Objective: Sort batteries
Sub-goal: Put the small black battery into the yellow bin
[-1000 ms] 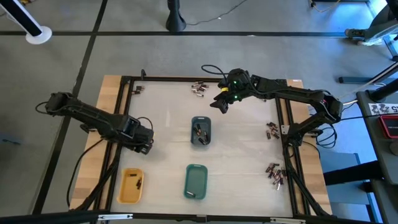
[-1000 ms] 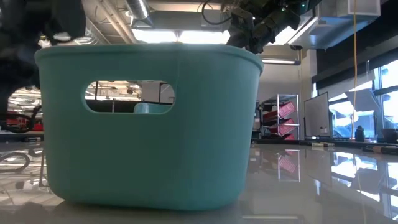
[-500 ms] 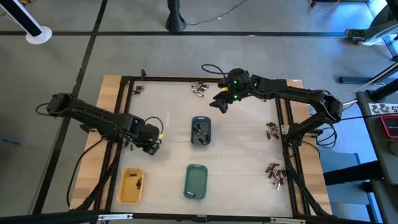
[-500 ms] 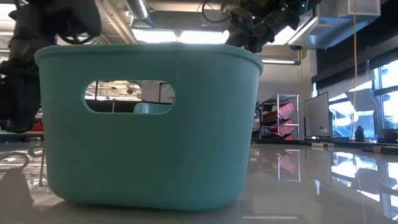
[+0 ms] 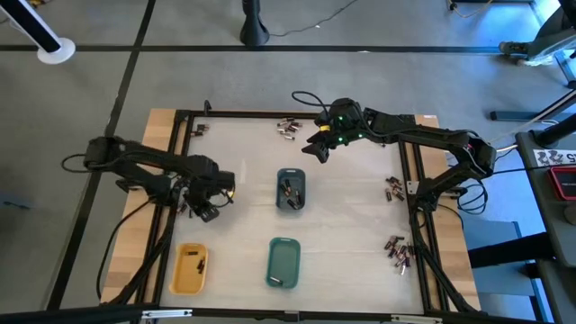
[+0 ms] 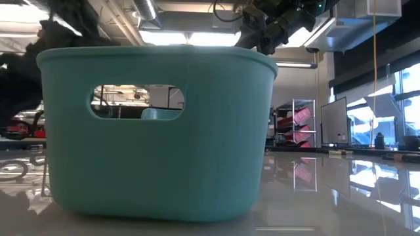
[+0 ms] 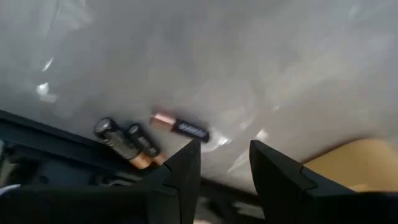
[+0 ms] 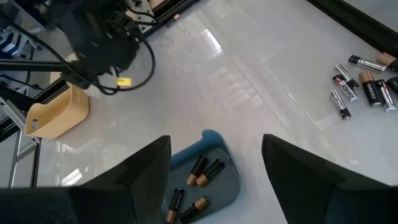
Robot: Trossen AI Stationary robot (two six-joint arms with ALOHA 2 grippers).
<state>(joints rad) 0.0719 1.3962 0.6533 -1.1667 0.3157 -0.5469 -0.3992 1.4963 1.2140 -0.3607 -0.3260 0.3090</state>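
The left claw (image 5: 205,209) hangs low over the counter's (image 5: 243,171) left edge, its two fingers parted and holding nothing, with three loose batteries (image 7: 149,135) lying on the white surface just ahead of it beside the dark frame rail: two dark ones side by side with copper ends, and a third a little apart with a copper cap. To me this looks like the reach for a pickup, not yet a grasp; the next move would call for bringing the fingers down astride one cell, probably the one lying apart, without nudging the pair against the rail. The right claw (image 5: 318,149) hovers well above the far middle of the counter, fingers spread wide and empty, looking down on the grey-blue tray (image 8: 205,180). I count three trays: that grey-blue one in the middle with about four batteries in it, a green tray (image 5: 283,263) nearer the front with one small battery in it, and a yellow tray (image 5: 190,268) at front left with what seem to be two small cells. Other heaps lie at the far edge (image 5: 288,128), about five or six, and two clusters by the right rail (image 5: 393,187) (image 5: 397,251), too small to count.
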